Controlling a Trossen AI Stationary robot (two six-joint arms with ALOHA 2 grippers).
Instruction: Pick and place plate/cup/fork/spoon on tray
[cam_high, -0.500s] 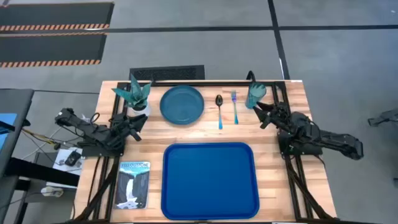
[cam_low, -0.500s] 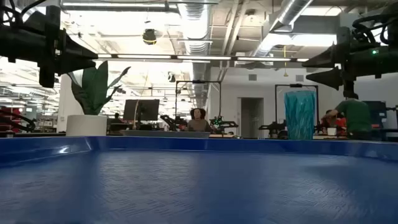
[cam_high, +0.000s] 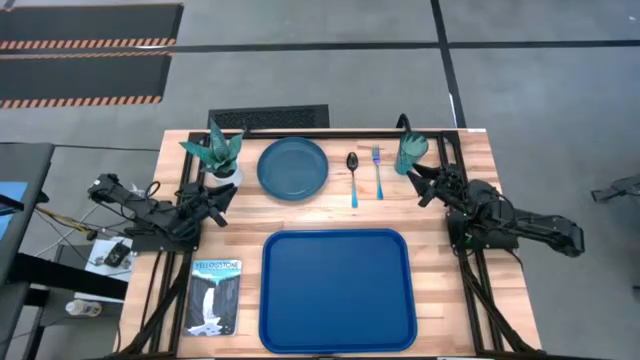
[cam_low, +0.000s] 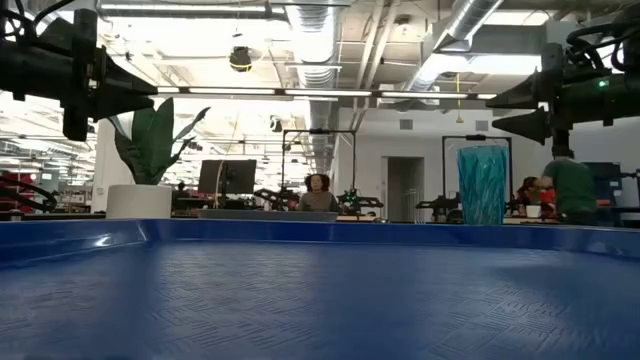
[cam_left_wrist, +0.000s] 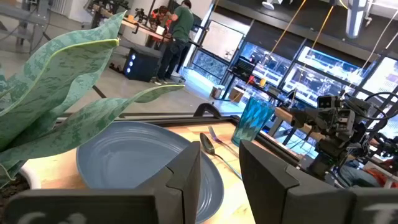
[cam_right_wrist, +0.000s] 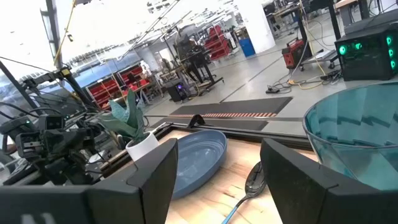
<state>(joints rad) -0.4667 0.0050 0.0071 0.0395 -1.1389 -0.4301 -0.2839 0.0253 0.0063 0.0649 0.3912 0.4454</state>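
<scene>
Four items sat unmoved along the far edge: plate (cam_high: 292, 167), spoon (cam_high: 353, 176), fork (cam_high: 377, 170), cup (cam_high: 410, 152). Tray (cam_high: 338, 290) bare. Left gripper (cam_high: 214, 205) and right gripper (cam_high: 426, 184) hovered with fingers apart, holding nothing. Judged: first pick pending; right gripper, nearest the cup, needs to close in.

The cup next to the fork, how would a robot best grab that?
Probably by its side wall, approached level from the right gripper, which sits open beside it. The cup stands upright, tall and narrow, with the fork lying apart on its other side.
</scene>
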